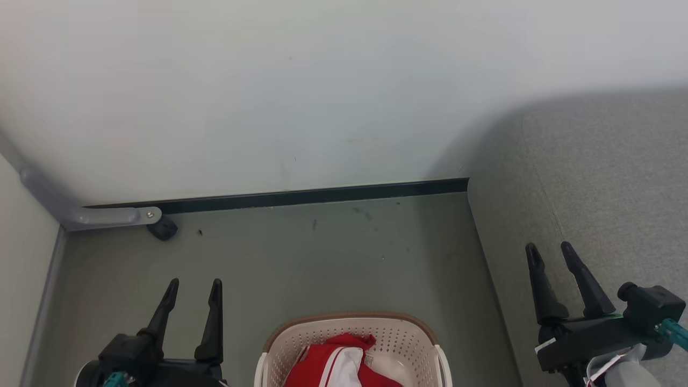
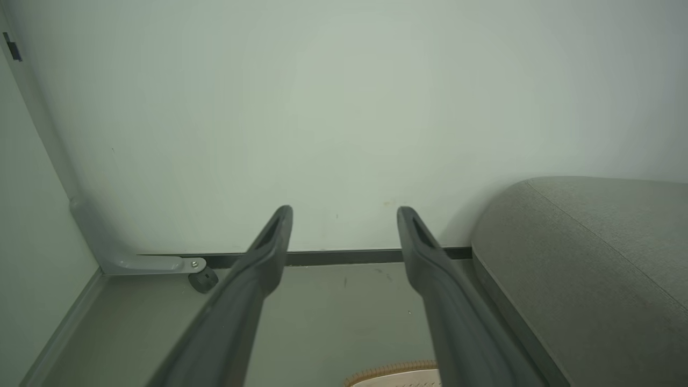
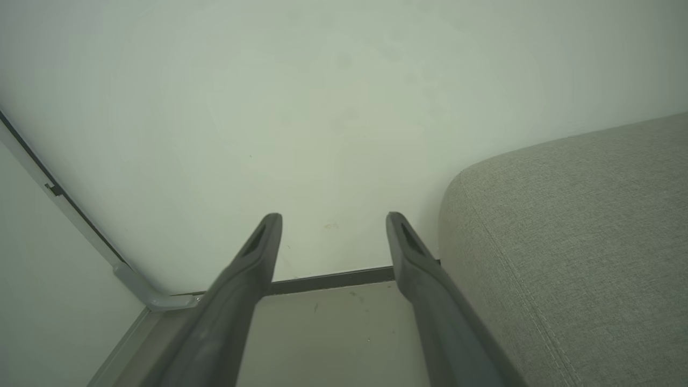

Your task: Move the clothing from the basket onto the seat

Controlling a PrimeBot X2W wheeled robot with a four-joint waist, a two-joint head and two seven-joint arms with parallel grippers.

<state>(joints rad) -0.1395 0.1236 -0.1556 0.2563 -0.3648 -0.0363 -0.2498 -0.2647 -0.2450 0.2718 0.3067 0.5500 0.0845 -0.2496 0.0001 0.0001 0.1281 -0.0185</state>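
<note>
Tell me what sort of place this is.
Probably a living-room corner: a large grey woven-fabric upholstered seat beside a plain pale wall with dark skirting, and an oval beige perforated plastic laundry basket of red-and-white clothing on the floor.

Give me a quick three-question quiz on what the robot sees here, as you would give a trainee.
1. Where does the basket stand in the head view? A) on the floor, between the left gripper and the right gripper; B) on a table; C) on a shelf.
2. True or false: the red and white clothing already lies on the seat.
3. Fill in: both grippers' jaws stand ____.
Key: 1 A. 2 False: it lies in the basket. 3 open.
</note>
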